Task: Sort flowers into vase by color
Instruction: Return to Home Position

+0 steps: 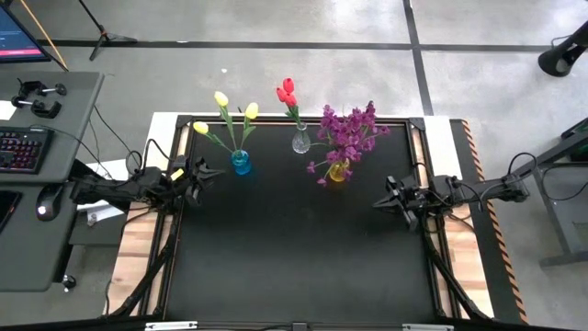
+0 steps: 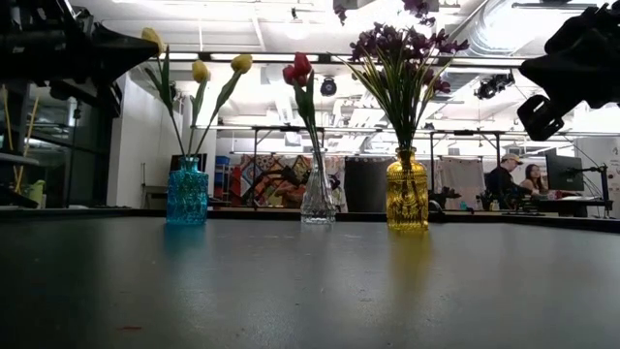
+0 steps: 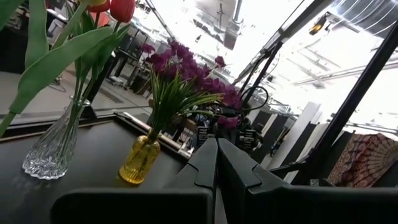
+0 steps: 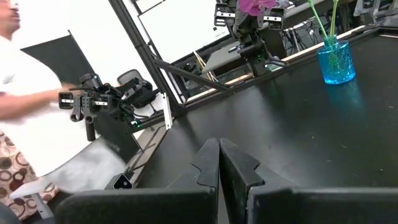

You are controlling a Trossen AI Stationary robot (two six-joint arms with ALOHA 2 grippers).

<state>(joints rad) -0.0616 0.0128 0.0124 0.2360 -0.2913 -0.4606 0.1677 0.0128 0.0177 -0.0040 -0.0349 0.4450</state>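
Note:
Three vases stand in a row near the table's far edge. A blue vase (image 1: 241, 163) (image 2: 187, 192) holds yellow tulips (image 1: 221, 99). A clear glass vase (image 1: 300, 141) (image 3: 53, 146) holds red tulips (image 1: 287, 92). A yellow vase (image 1: 338, 172) (image 3: 140, 159) holds purple sprigs (image 1: 349, 131) (image 2: 402, 44). All stems stand in the vases' necks. My left gripper (image 1: 216, 171) (image 3: 217, 163) hovers shut and empty, just left of the blue vase. At the right side of the table my right gripper (image 1: 375, 201) (image 4: 219, 163) is shut and empty too.
The near half of the black table top (image 1: 294, 262) lies bare. A desk with a keyboard (image 1: 23, 147) stands to the left of the table. A person in white (image 4: 25, 93) shows in the right wrist view, and others sit far back in the room (image 2: 518, 179).

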